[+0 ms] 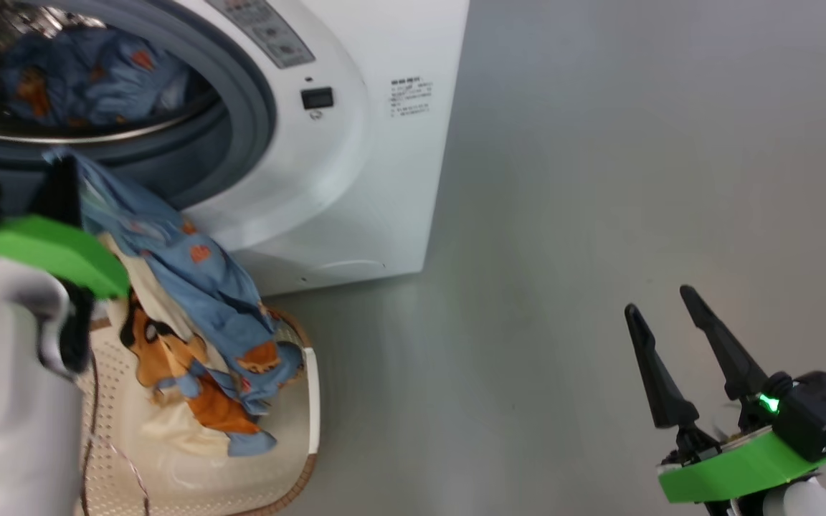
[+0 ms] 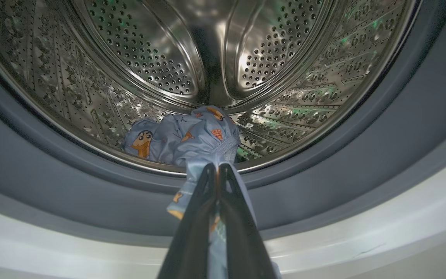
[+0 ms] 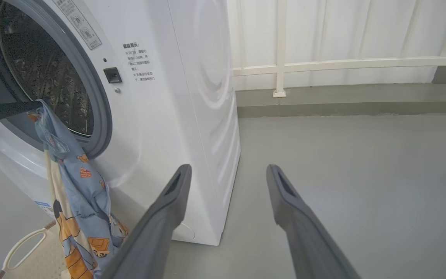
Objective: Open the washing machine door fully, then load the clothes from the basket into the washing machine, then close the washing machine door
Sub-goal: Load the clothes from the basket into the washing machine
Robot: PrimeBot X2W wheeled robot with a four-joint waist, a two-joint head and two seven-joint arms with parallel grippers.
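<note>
Floor (image 1: pixel 635 179): plain grey, and it carries the machine and the basket.
Washing machine (image 1: pixel 384 179): a white front-loader at the upper left of my head view, its round opening uncovered.
Wall (image 3: pixel 343 35): pale panels with a white rail, behind the machine in my right wrist view.
Drum (image 2: pixel 215 50): perforated steel, seen straight on from my left wrist.
Gasket (image 2: pixel 401 155): a grey rubber ring around the drum mouth.
Basket (image 1: pixel 309 401): cream, perforated, with a brown rim; it stands on the floor just in front of the machine, below the opening.
Clothes, hanging part (image 1: pixel 205 287): light blue fabric with orange figures. It drapes from my left fingers at the lower edge of the opening down into the basket, where its lower folds rest.
Clothes, loaded part (image 2: pixel 184 135): a blue bundle on the drum floor, close behind the front lip. I cannot tell whether it joins the piece I hold.
Left gripper (image 2: pixel 217 166): my fingers are pressed together on the blue fabric, in front of the gasket's bottom arc.
Right gripper (image 1: pixel 658 299): my fingers are spread apart and hold nothing; they stand over bare floor, well to the right of the machine.
Latch socket (image 3: pixel 112 75): a small dark square on the machine's front, right of the opening.
</note>
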